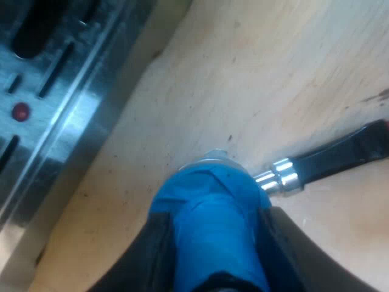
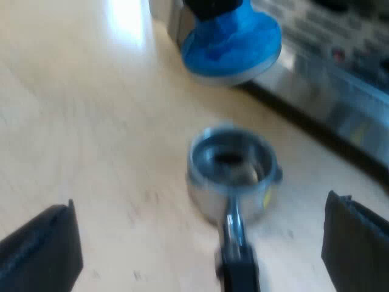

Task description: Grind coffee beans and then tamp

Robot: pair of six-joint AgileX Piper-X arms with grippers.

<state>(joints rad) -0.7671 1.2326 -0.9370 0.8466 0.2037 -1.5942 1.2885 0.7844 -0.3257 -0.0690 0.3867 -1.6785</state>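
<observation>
The left gripper (image 1: 213, 214) has two matte black fingers (image 1: 152, 255) with broad, smooth, gently rounded faces. The right gripper (image 2: 199, 204) has black fingers (image 2: 44, 250) too, blocky and square-cornered.

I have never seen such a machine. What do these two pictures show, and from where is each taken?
This is a robot with two arms; each picture comes from a camera on one arm's wrist. In the left wrist view, the left pincer is closed on a blue tamper, a tool for pressing ground coffee. Beside it are the dark handle of a metal holder and the steel front of an espresso machine. In the right wrist view, the right pincer is open and holds nothing; the holder lies on the wooden table ahead of it, with the tamper beyond, near the machine.
</observation>
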